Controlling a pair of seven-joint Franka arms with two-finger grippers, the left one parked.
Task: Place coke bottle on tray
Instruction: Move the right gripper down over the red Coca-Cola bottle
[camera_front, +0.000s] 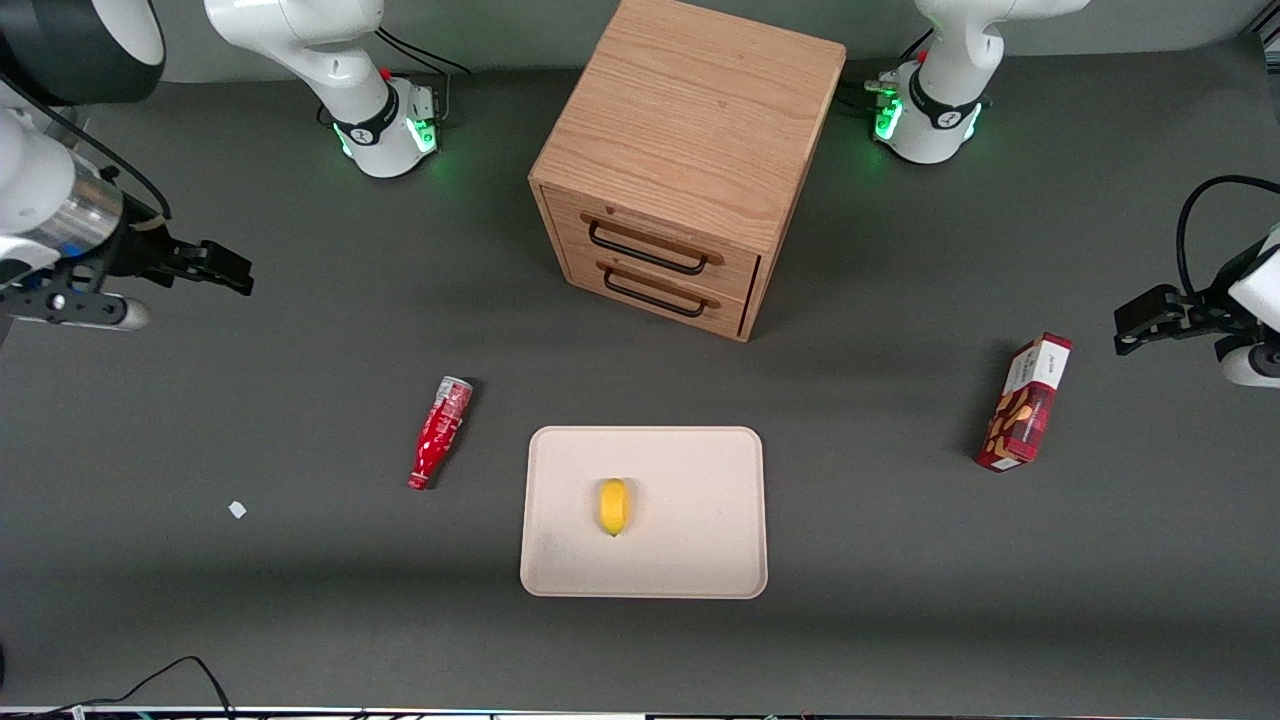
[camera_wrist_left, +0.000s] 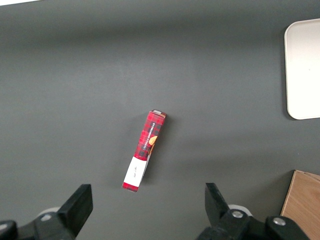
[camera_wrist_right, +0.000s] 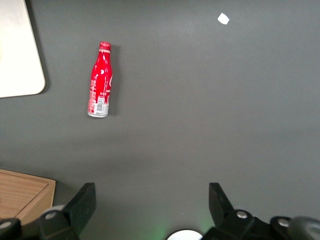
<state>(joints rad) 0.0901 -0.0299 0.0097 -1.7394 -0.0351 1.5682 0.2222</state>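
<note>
Black and spread wide, our pincer (camera_front: 190, 268) hangs empty above the working arm's end of the tabletop (camera_front: 150, 420), well apart from everything. We judge the task at its start: the reach has not yet closed in. Next comes the bottle (camera_front: 439, 432), lying on its side just beside the tray (camera_front: 700, 560), cap nearer the front camera. We must come down over its body, turn to span its width, and close. A banana (camera_front: 612, 506) already sits mid-tray, so we set down on bare tray.
</note>
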